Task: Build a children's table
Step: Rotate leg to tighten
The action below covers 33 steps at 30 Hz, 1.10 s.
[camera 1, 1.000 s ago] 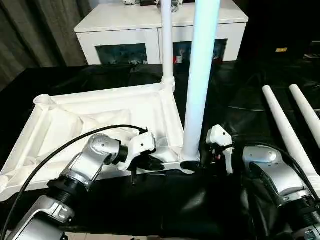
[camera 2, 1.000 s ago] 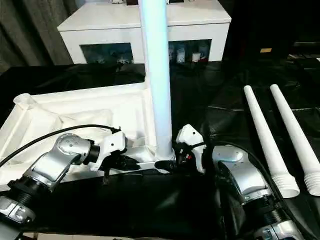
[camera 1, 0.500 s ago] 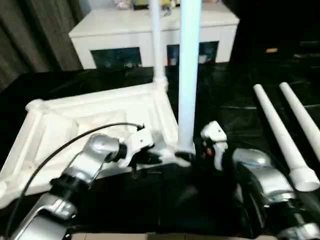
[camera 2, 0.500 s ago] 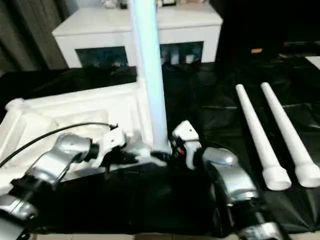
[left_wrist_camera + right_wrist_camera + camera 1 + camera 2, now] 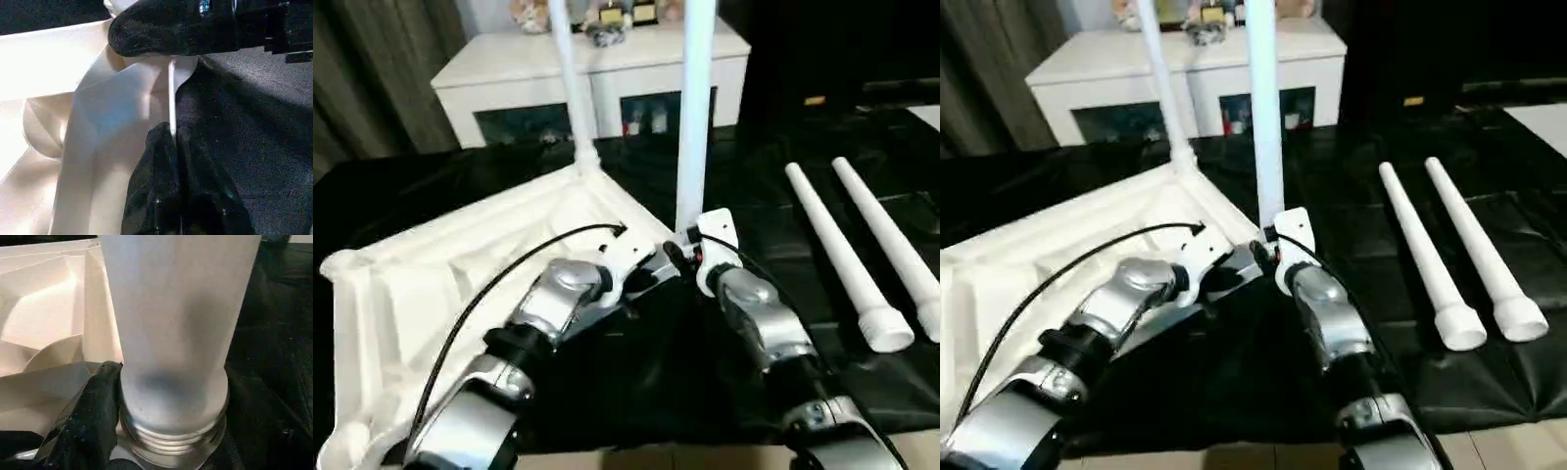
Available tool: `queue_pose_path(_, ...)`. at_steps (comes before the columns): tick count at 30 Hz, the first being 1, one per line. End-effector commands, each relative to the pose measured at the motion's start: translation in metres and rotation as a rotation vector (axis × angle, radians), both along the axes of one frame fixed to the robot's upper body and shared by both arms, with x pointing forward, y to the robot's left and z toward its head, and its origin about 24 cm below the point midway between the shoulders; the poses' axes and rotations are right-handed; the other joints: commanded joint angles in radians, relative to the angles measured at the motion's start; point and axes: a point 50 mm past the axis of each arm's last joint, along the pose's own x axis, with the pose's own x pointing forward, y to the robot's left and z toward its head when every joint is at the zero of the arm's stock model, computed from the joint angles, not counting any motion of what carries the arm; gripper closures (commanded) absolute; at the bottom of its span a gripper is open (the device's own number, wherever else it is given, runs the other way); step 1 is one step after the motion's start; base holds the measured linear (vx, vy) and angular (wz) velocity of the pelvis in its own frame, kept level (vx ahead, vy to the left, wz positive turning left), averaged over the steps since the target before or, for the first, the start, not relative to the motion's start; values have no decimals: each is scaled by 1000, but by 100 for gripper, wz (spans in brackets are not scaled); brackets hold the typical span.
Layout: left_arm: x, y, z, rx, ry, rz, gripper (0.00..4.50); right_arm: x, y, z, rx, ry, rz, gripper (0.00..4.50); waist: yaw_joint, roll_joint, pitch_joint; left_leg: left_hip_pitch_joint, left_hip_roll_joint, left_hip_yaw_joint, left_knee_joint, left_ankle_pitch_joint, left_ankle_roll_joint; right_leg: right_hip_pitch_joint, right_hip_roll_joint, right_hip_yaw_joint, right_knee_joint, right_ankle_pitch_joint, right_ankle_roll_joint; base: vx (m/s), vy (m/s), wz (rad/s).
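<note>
Well, the work surface (image 5: 773, 206) was draped in glossy black sheeting, and behind it stood a white cabinet (image 5: 592, 73) with glass doors and small ornaments on top, grey curtains (image 5: 372, 78) off to its left. No writing could be read anywhere. The white ribbed table panel (image 5: 440, 264) lay underside-up, two legs already standing in its sockets: the far leg (image 5: 570, 88) and the near leg (image 5: 693, 117). Two loose legs (image 5: 847, 259) lay side by side, well apart on the right. The left end effector (image 5: 168, 142) was pressed together, pinching the panel's thin rim at the near corner. The right end effector (image 5: 690, 257) was spread around the near leg's threaded base, one black finger (image 5: 85, 418) touching it.
</note>
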Motion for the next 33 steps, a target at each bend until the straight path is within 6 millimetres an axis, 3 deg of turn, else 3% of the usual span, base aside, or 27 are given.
queue_pose_path(1,-3,3,-14,74,29,38,450,-9,26,-8,34,47,130,109,-11,-15,-30,31,59,-57,-98,-659,-41,-7,-59,22,-101,-570,-114,0,0,0)
queue_pose_path(5,-3,6,-12,64,23,-17,450,-5,24,2,38,-4,186,72,-23,-17,-28,17,59,-69,-103,-679,-41,2,-63,19,-98,-604,-98,0,0,0)
queue_pose_path(7,-11,17,-15,72,53,-109,450,-7,12,10,44,-25,300,65,-27,-25,-35,9,60,-74,-102,-664,-37,5,-68,24,-95,-587,-101,0,0,0)
queue_pose_path(8,-14,19,-16,76,65,-127,450,-9,10,11,42,-28,336,57,-22,-21,-39,1,65,-74,-103,-623,-25,10,-72,31,-88,-527,-120,0,0,0)
queue_pose_path(9,-16,23,-16,84,66,-157,450,-11,5,13,31,-32,377,57,-20,-19,-40,-2,67,-67,-101,-586,-11,6,-71,36,-85,-456,-150,0,0,0)
queue_pose_path(11,-20,26,-16,82,67,-213,450,-14,-1,15,15,-39,429,57,-19,-25,-40,-4,66,-61,-99,-560,0,6,-69,37,-82,-417,-176,0,0,0)
queue_pose_path(12,-24,31,-16,84,87,-250,450,-18,-8,17,-3,-43,486,57,-12,-25,-41,-9,69,-59,-98,-515,19,14,-73,39,-76,-383,-196,0,0,0)
queue_pose_path(15,-44,46,-10,39,148,-448,450,-31,-30,27,-10,-37,661,57,3,-26,-44,-8,76,-51,-95,-448,48,17,-75,46,-68,-329,-223,18,-9,2)
queue_pose_path(17,-48,50,-7,32,157,-483,450,-36,-36,29,-7,-25,709,57,11,-23,-46,-4,76,-47,-92,-420,58,16,-71,45,-65,-294,-237,63,-28,7)
queue_pose_path(19,-50,54,-4,36,162,-497,450,-39,-40,31,-7,-8,754,57,29,-20,-53,2,80,-39,-87,-328,77,19,-66,44,-55,-179,-266,67,-21,8)
queue_pose_path(21,-51,57,-3,41,163,-505,450,-43,-43,32,-10,9,791,57,45,-20,-61,-3,82,-36,-79,-193,116,30,-63,40,-33,-27,-290,66,-8,4)
queue_pose_path(23,-53,59,-1,44,167,-518,450,-46,-44,31,-18,35,834,57,53,-19,-65,-2,81,-35,-72,-137,135,29,-62,37,-27,31,-297,60,10,-2)
queue_pose_path(24,-53,61,0,46,168,-522,450,-50,-44,30,-22,59,870,57,60,-21,-68,-1,79,-32,-63,-81,163,29,-60,36,-19,95,-308,53,11,0)
queue_pose_path(26,-53,62,1,48,170,-524,450,-52,-43,29,-22,74,890,57,66,-22,-69,-2,79,-31,-58,-61,182,29,-64,36,-18,100,-309,0,0,0)
queue_pose_path(28,-53,62,1,50,171,-526,450,-53,-43,28,-22,77,896,57,71,-21,-65,-2,79,-30,-62,-94,175,28,-64,35,-23,33,-305,0,0,0)
queue_pose_path(30,-53,63,2,52,172,-528,450,-53,-42,29,-17,79,899,74,78,-20,-60,3,82,-30,-71,-161,133,27,-61,37,-31,-66,-292,0,0,0)
queue_pose_path(33,-52,63,3,54,170,-528,450,-52,-42,30,-9,84,899,96,77,-20,-56,6,83,-30,-79,-235,81,26,-60,40,-37,-136,-278,0,0,0)
